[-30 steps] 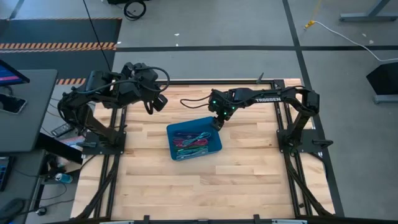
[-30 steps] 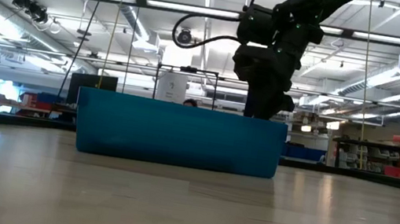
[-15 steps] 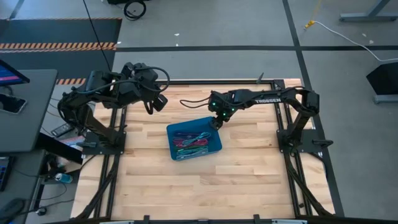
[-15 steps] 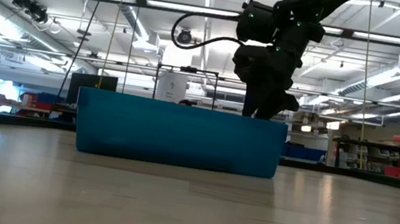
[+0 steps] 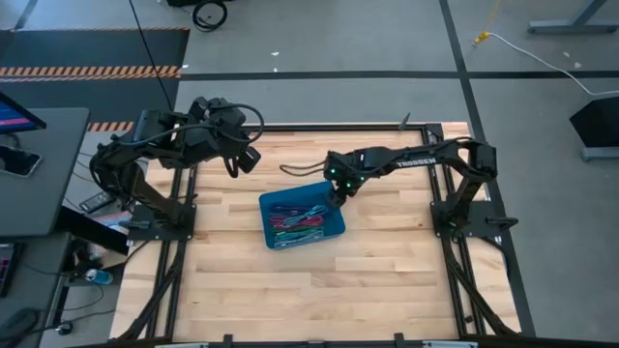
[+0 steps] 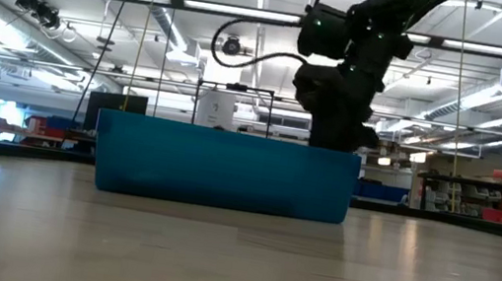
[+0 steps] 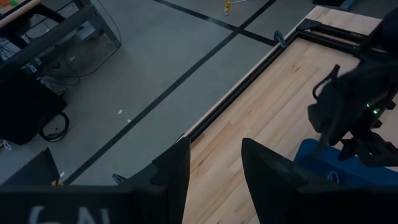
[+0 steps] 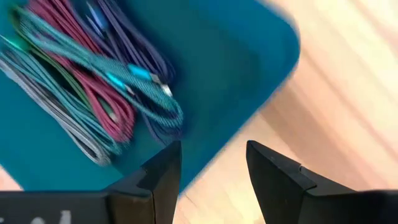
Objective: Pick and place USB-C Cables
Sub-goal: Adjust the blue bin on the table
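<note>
Right pincer [image 5: 336, 198] shifted over blue bin [image 5: 329, 231] corner, released; USB-C Cables [image 8: 93, 81] inside; left pincer [image 7: 214, 165] released.

Pale wooden plank worktop [image 5: 290, 280] with a smooth satin sheen, matt teal plastic bin [image 5: 334, 228], braided-looking USB-C Cables [image 8: 93, 93], matt dark pincer fingers [image 8: 273, 171]

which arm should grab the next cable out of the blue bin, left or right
Right, probably. The right gripper hangs open over the blue bin's corner, with the cables just ahead of its fingers. The left gripper waits folded at the table's far edge.
</note>
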Tool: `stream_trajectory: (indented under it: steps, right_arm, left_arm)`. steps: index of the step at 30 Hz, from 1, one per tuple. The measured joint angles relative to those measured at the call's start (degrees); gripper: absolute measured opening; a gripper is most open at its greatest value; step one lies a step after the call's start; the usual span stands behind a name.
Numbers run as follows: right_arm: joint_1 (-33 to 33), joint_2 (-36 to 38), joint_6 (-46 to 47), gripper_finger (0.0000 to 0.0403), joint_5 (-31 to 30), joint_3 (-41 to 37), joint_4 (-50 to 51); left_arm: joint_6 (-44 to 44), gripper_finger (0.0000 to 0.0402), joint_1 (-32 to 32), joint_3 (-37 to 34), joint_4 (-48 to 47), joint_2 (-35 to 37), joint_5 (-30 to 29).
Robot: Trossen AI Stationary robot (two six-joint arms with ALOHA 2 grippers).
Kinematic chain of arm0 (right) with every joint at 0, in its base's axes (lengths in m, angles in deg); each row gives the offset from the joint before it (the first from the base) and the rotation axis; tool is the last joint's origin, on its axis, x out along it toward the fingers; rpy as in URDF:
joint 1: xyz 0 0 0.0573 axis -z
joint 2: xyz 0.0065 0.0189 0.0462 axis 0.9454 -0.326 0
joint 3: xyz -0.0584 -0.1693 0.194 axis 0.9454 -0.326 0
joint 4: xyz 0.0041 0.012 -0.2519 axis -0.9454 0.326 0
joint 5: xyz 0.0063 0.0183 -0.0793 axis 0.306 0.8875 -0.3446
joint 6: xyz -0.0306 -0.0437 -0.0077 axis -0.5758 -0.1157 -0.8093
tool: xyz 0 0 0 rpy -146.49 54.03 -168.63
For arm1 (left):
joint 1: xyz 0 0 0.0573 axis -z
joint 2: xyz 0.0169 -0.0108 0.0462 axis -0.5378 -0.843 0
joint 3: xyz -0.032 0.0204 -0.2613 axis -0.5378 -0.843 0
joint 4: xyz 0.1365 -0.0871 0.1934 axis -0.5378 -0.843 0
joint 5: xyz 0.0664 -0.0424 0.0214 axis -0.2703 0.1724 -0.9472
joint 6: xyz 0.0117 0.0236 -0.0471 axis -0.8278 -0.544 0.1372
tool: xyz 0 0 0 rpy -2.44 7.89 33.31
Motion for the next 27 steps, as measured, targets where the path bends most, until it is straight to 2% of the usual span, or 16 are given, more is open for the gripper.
stream_trajectory:
  steps: [8,11,16,24,27]
  right_arm:
    - [-0.06,0.07,1.99,0.0186,0.32,-4.11,-0.79]
    - [-0.06,0.05,1.98,0.0175,2.07,-4.18,-0.24]
    - [-0.29,0.05,3.38,0.0123,7.77,-4.18,0.13]
    - [-2.69,0.05,6.63,0.0014,10.09,-4.18,2.34]
    - [-4.3,0.07,7.02,0.001,10.35,-4.18,4.09]
  left_arm:
    - [0.0,0.0151,0.0,0.0,-0.01,0.0,0.02]
    - [0.0,0.0151,0.0,0.0,-0.01,0.0,0.02]
    - [-0.02,0.0151,0.0,0.0,-0.01,0.0,0.02]
    - [-0.02,0.0151,0.0,0.02,-0.01,0.0,0.02]
    - [-0.04,0.0151,-0.02,0.02,0.01,0.0,0.02]
